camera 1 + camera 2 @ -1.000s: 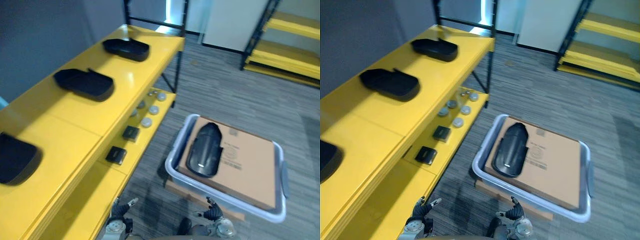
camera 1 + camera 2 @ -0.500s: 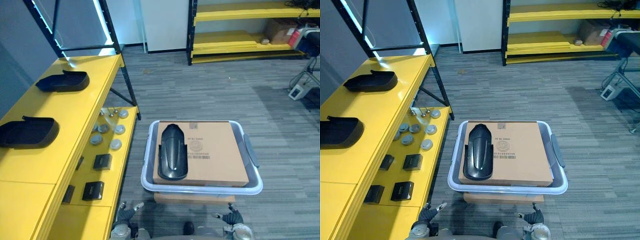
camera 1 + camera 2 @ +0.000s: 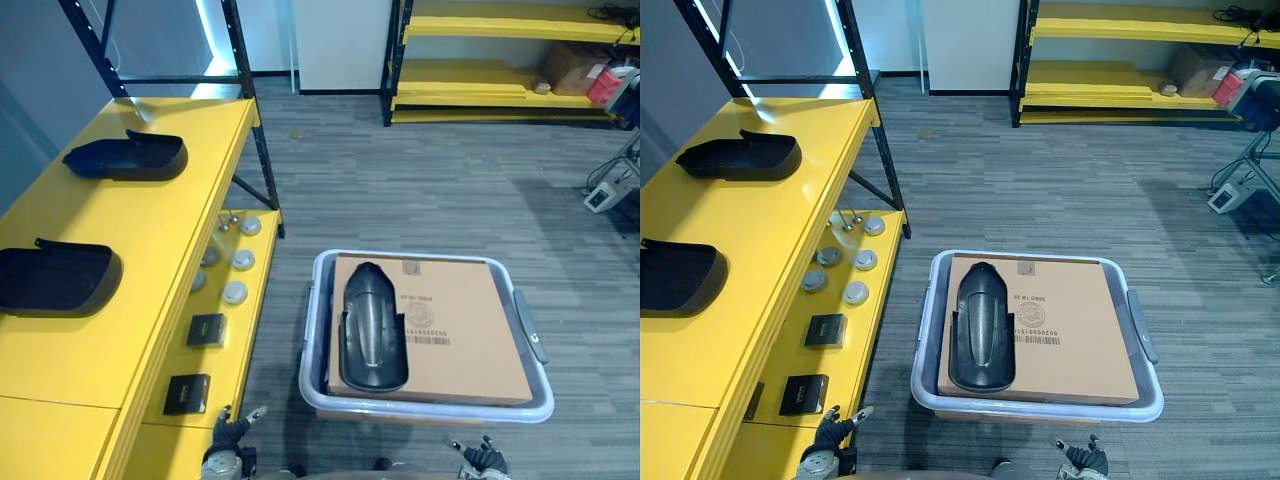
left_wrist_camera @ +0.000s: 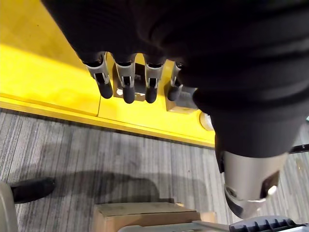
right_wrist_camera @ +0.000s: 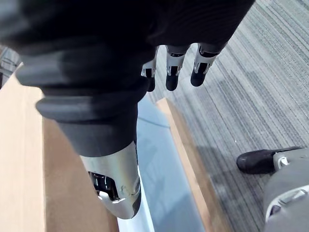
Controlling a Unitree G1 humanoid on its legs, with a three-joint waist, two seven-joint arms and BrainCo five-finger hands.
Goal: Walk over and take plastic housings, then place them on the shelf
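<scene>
One black plastic housing (image 3: 374,327) lies on the left part of a cardboard box (image 3: 460,330) inside a grey bin (image 3: 318,385) on the floor ahead. Two more black housings (image 3: 125,157) (image 3: 55,280) rest on the top board of the yellow shelf (image 3: 150,230) to my left. My left hand (image 3: 228,450) hangs low beside the shelf's lower board, its fingers (image 4: 126,87) straight and holding nothing. My right hand (image 3: 485,462) hangs low at the bin's near right corner, fingers (image 5: 174,75) straight and empty. Both hands are well short of the housing in the bin.
The shelf's lower board (image 3: 225,345) carries several round grey parts (image 3: 238,275) and a few small black boxes (image 3: 188,393). A black shelf post (image 3: 255,140) stands at its far end. Yellow racks (image 3: 500,75) line the far wall, with equipment (image 3: 610,190) at the right.
The whole picture has shifted as the camera turned from the shelf towards the bin, which now sits slightly nearer. Both hands stay low and open.
</scene>
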